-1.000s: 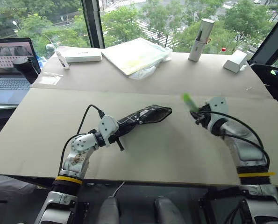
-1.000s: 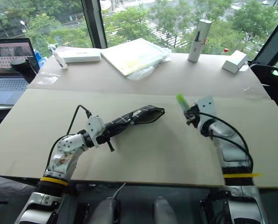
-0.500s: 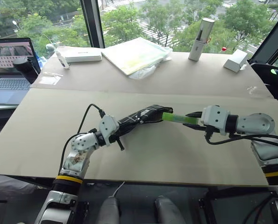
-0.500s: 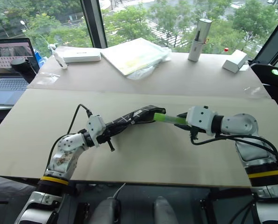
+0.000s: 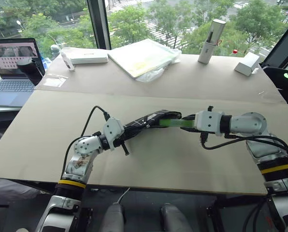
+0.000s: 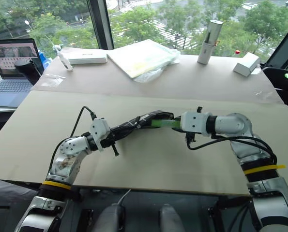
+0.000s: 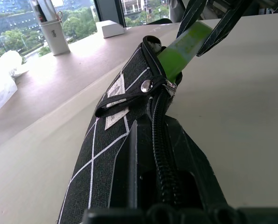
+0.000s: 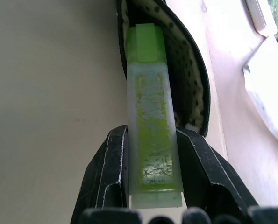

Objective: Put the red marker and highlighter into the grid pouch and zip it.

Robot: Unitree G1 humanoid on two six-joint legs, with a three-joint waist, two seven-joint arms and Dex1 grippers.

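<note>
No legible text, labels or numbers.

Green highlighter (image 8: 150,126) tip sits inside open grid pouch (image 7: 124,126) mouth.

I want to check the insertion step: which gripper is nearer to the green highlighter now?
Right. The right gripper is shut on the highlighter, pushing its tip into the grid pouch mouth. The left gripper clamps the pouch's other end, apart from the highlighter.
</note>
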